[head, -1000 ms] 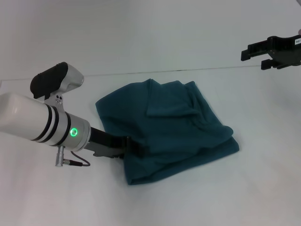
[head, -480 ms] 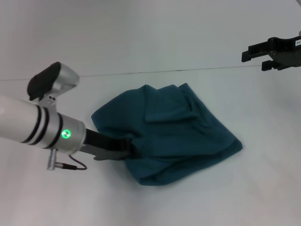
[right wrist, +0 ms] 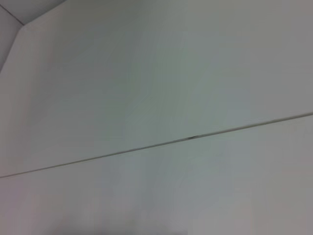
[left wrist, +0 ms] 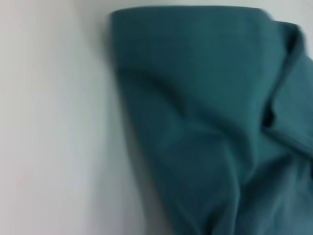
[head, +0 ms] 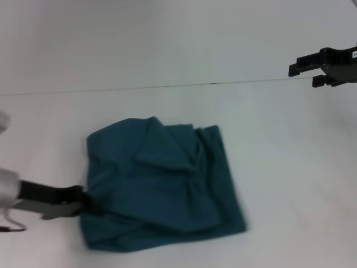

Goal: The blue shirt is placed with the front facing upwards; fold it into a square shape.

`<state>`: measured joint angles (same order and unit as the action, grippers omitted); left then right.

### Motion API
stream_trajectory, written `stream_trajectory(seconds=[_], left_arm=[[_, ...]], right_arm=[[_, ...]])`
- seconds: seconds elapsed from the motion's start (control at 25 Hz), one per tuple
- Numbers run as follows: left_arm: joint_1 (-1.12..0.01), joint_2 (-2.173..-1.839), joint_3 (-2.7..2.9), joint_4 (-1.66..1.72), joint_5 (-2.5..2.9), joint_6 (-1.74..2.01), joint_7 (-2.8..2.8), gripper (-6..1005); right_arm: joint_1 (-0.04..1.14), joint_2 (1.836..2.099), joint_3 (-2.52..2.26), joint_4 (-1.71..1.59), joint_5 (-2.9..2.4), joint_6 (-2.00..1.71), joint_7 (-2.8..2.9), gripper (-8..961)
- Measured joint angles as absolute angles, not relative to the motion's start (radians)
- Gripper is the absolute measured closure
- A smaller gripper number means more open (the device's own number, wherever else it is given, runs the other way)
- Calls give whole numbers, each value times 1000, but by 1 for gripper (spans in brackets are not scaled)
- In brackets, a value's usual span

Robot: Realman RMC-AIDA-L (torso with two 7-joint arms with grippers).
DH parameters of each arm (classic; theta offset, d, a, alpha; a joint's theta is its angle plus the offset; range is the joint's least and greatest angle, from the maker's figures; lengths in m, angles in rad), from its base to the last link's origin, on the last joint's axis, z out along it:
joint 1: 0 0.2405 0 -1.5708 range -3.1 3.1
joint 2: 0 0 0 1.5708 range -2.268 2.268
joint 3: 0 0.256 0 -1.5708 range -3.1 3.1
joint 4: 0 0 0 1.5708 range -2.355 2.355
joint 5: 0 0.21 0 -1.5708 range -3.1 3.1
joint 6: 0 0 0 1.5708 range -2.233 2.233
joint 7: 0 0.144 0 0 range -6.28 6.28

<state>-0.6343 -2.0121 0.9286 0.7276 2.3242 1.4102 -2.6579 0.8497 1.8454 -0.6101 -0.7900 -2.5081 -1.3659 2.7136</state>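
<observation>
Dragged leftward since before, the blue shirt (head: 162, 190) lay bunched, its left edge clamped by the left gripper (head: 83, 202); the right gripper (head: 307, 70) hovered parked, fingers apart.

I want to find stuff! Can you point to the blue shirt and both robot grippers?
blue shirt (head: 162, 190): head view, middle of the folded cloth.
left gripper (head: 83, 202): head view, tips at the shirt's edge.
right gripper (head: 304, 68): head view, dark fingers held high, far from the shirt.

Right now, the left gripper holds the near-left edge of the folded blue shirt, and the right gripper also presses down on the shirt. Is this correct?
Not quite. The left gripper is at the blue shirt's near-left edge, but the right gripper does not touch it: the head view shows it raised at the far right, well apart from the cloth.
</observation>
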Motion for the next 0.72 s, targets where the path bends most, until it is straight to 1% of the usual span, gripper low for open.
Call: stream_trajectory(seconds=[0.08,0.2,0.36,0.48,0.64,0.72], left_arm=[[-603,-1989,900,732,2324,1429,-2652,888],[-580,-1974,842,732,2324,1469,-2617,878],[-577,-1974,803,730,2329,1503,-2579,865],[-580,-1968,814,737,2358,1527,-2578,856],[-568,-1971,804,790,2405,1519,-2582,843],[-566,-1966,796,798,2409,1515,-2590,836]], right_arm=[[849,1845,-610,-790,-2508,-1366,2714,187],[848,1846,-611,-790,-2508,-1365,2714,188],[849,1847,-613,-790,-2508,-1365,2714,189],[849,1847,-614,-790,-2508,-1365,2714,190],[843,1847,-614,-790,-2508,-1365,2714,190],[840,1847,-614,-790,-2508,-1365,2713,191]])
